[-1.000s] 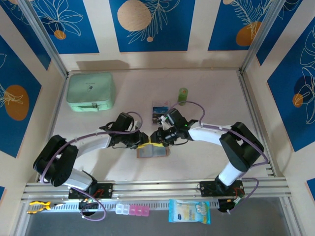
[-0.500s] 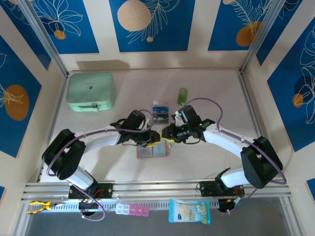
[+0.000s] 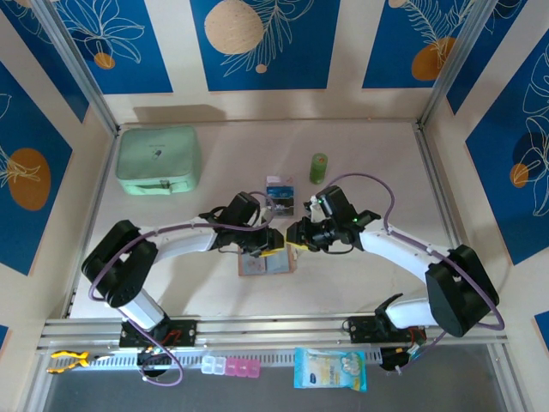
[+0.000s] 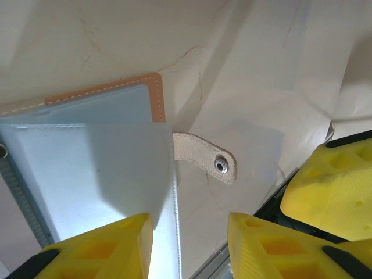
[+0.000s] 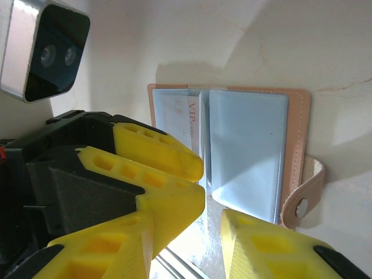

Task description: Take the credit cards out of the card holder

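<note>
left gripper hangs low over the open holder, jaws partly apart with nothing between them; one yellow finger sits over the grey-blue pocket panel, the other over bare surface beside the tab, which lies flat, sticking out from the holder's edge. right gripper faces it almost tip to tip, jaws also partly apart and empty, just off the holder's edge. a pale card printed "vip" sits in the pocket furthest from the tab. from above, both grippers meet at frame centre over the holder's upper edge. loose cards lie just above, apart from it, a green bottle beyond, a mint pouch upper left.
</note>
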Robot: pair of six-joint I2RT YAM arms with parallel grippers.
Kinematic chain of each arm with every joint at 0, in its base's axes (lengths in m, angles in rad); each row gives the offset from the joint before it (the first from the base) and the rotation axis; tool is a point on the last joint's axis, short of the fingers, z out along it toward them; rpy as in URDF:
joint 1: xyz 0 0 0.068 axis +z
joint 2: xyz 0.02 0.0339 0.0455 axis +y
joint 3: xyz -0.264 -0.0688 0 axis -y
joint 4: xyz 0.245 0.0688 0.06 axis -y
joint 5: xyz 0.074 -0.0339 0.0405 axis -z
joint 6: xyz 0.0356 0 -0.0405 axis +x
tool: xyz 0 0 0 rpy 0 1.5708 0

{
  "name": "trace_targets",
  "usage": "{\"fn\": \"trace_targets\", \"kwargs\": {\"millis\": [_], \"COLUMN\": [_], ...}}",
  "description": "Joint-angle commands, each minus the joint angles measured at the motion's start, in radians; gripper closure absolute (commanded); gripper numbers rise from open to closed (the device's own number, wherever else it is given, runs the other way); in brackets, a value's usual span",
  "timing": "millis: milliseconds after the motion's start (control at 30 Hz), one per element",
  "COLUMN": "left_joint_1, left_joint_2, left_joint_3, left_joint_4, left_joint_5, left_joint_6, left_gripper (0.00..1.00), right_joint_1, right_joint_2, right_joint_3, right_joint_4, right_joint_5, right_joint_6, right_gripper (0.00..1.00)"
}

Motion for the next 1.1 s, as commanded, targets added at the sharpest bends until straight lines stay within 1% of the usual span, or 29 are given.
{"fn": "trace_targets", "kwargs": {"millis": [0,333,433,567,767,1067], "left_joint_1": [0.011,0.070,0.089,0.091,0.087,0.071], "left_joint_2": [-0.037,-0.099,-0.097,-0.050,0.013,0.121], "left_joint_3": [0.003,-0.048,-0.056,-0.046,-0.020,0.003], "left_joint_4": [-0.021,-0.028,-0.023,0.026,0.068,0.151], "left_joint_5": [-0.012,-0.016,-0.007,0.030,0.063,0.090], "left_joint_6": [0.018,0.034,0.041,0.032,0.024,0.000], "left_gripper": [0.61,0.62,0.62,0.62,0.62,0.62], "right_joint_1": [0.018,0.065,0.075,0.080,0.065,0.048], "right_joint_2": [0.020,0.072,0.082,0.072,-0.003,-0.042], "right_joint_3": [0.011,0.060,0.076,0.092,0.080,0.060], "right_joint_4": [-0.002,-0.004,-0.014,-0.045,-0.109,-0.133], "right_joint_5": [-0.011,-0.004,0.003,0.025,0.092,0.086], "right_joint_6": [0.000,0.006,0.004,-0.001,-0.004,0.003], "right_gripper": [0.64,0.65,0.66,0.66,0.65,0.65]}}
